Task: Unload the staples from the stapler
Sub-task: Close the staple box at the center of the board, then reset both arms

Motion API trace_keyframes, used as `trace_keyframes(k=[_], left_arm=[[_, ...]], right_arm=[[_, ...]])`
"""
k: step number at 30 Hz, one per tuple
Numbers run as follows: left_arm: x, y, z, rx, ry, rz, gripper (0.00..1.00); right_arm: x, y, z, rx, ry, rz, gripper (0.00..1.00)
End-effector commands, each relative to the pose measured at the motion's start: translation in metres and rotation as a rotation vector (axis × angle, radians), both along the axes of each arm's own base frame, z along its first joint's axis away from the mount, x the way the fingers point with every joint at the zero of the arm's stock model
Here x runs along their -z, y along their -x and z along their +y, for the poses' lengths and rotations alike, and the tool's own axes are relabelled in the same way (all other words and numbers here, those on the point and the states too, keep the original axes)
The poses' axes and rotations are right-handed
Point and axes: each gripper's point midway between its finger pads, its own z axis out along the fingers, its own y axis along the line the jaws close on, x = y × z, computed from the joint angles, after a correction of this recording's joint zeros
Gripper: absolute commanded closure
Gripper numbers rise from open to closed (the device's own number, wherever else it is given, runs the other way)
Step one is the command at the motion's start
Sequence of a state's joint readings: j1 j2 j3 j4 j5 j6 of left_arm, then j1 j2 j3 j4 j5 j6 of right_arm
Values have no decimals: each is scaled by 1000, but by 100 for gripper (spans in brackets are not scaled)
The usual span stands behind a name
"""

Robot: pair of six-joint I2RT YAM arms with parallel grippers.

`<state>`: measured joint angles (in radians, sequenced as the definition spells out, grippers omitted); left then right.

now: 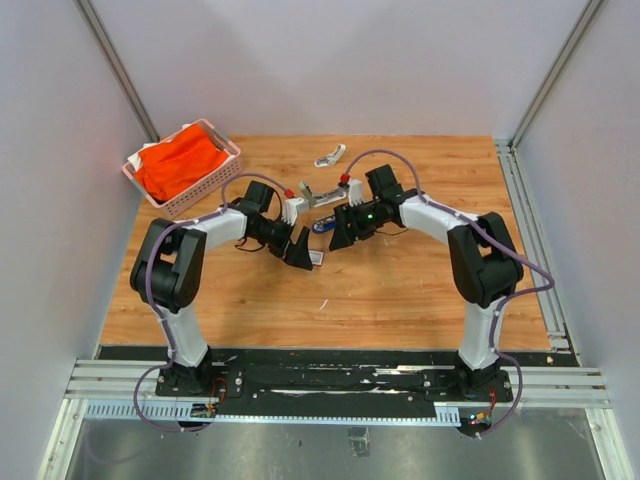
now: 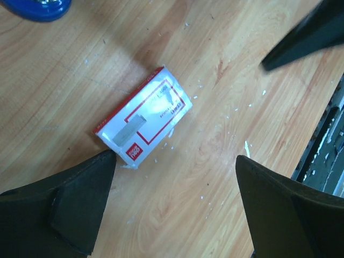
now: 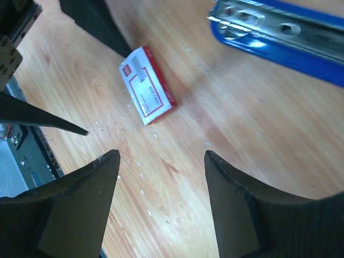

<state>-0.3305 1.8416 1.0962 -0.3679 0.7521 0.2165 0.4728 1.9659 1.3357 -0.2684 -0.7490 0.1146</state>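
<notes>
Stapler point(image 1: 322, 226) lies near the middle of the wooden table point(image 1: 400, 300), a blue sliver between the two gripper heads in the top view. In the right wrist view it crosses the upper right of the frame with its blue body point(image 3: 301, 62) underneath and a silvery metal channel point(image 3: 269, 24) facing up. Whether the staples are in that channel cannot be told.

A small white box point(image 2: 145, 123) with a red border lies flat on the wood just below the stapler in the top view, apart from it. Whether it is open or what it holds cannot be told. White flecks are scattered on the boards around it.

The left gripper point(image 2: 176, 161) has its jaws spread wide with nothing between them, and one fingertip is just beside a corner of the box. The right gripper point(image 3: 161, 156) hangs over bare wood with its jaws also apart, holding nothing.

At the upper left of the top view, a pink basket point(image 1: 205, 195) holds a bunched orange cloth point(image 1: 180, 165), with something white point(image 1: 150, 150) showing at its far corner. A small pale object point(image 1: 330, 155) lies near the table's far edge, too small to identify.
</notes>
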Motion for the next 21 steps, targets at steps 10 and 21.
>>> trace_keyframes(k=[10, 21], left_arm=[[-86, -24, 65, -159, 16, -252, 2], [-137, -22, 151, -431, -144, -557, 2]], right_arm=[[-87, -33, -150, 252, 308, -518, 27], [-129, -10, -268, 572, 594, -766, 20]])
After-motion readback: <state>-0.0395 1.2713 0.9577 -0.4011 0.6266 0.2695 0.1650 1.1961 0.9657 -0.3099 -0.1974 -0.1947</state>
